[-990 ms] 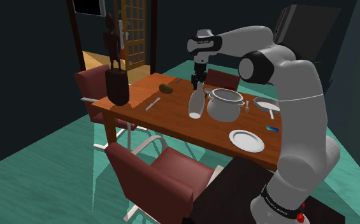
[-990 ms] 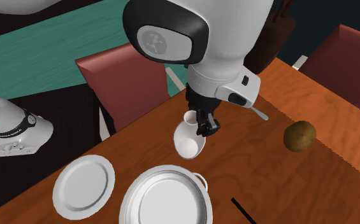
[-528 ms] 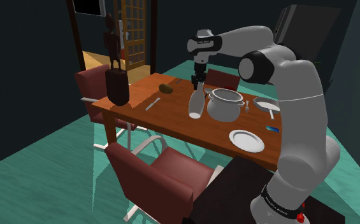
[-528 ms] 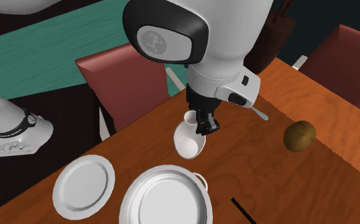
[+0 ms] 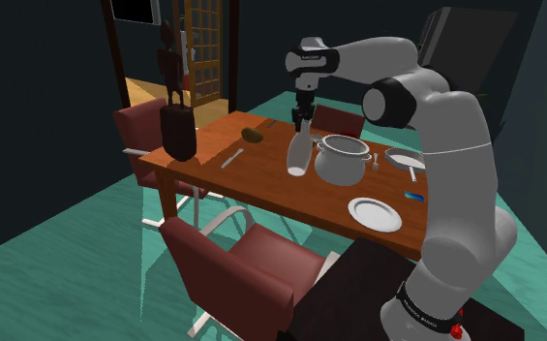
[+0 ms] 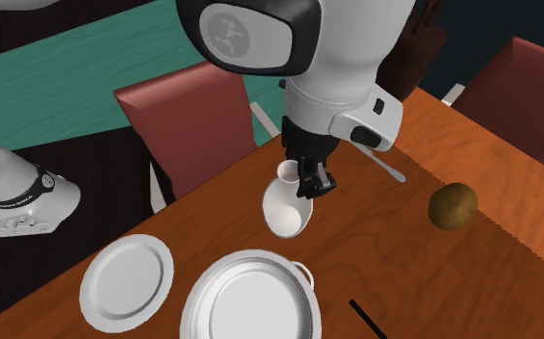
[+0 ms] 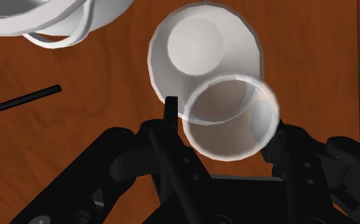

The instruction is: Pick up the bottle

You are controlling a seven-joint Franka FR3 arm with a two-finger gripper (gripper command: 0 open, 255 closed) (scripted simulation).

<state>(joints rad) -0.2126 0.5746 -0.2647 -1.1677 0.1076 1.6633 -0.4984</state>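
- One white bottle (image 5: 298,155), at the claw (image 5: 302,121).
- One white two-handled pot (image 5: 342,160), just beside the claw.
- Two white plates: a near plate (image 5: 375,214) and a far plate (image 5: 403,158), both past the pot from the claw.
- One brown round lump (image 5: 253,135), near the claw on the side away from the pot.
- One dark figurine (image 5: 176,111), farther that way.
- Three dark red chairs: front chair (image 5: 252,266), end chair (image 5: 137,131), back chair (image 5: 341,120).
- One wooden worktop (image 5: 261,179), under the claw.

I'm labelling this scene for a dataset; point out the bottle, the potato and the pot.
bottle (image 6: 286,214): second exterior view, on its wide body.
potato (image 6: 453,205): second exterior view, middle of its brown surface.
pot (image 5: 340,168): shoulder view, on its white side wall.
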